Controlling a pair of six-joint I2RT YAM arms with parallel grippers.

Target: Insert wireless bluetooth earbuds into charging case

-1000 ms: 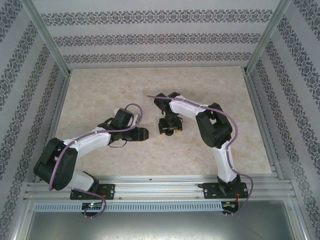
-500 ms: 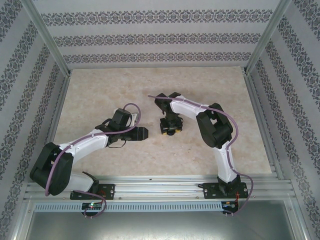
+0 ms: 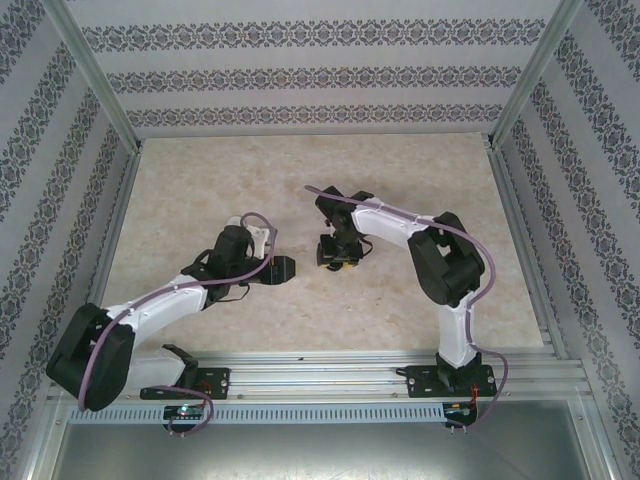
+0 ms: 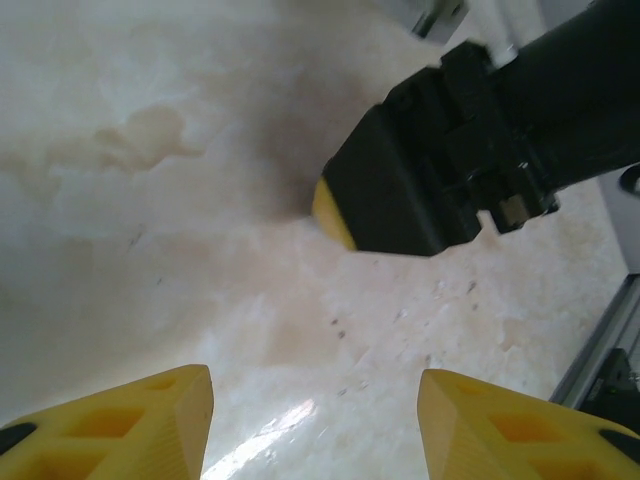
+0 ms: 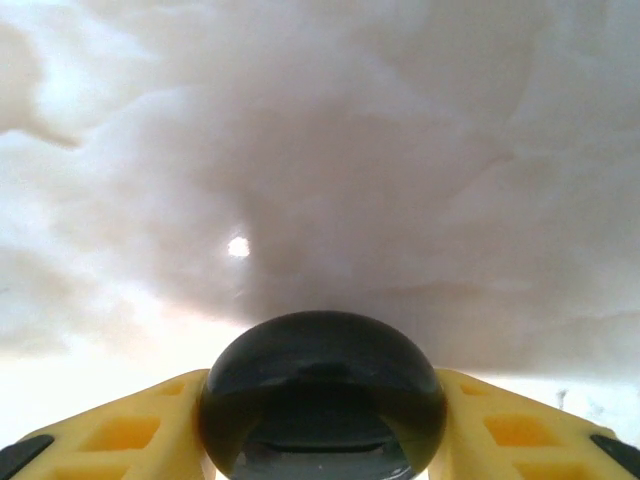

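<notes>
Two yellow right fingers [image 5: 130, 425] squeeze a glossy black round case [image 5: 322, 390]; left fingers [image 4: 130, 420] stand half apart, empty, above the marble table [image 4: 200, 200].

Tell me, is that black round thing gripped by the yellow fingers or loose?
Gripped, it seems: the black round case sits between the yellow fingers of the right gripper, touching both.

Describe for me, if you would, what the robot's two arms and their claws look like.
The left arm and the right arm share white link shells, black joints and black bases. A purple cable runs along each. The left claw and the right claw have black bodies and yellow wedge-shaped fingers with recessed pockets.
</notes>
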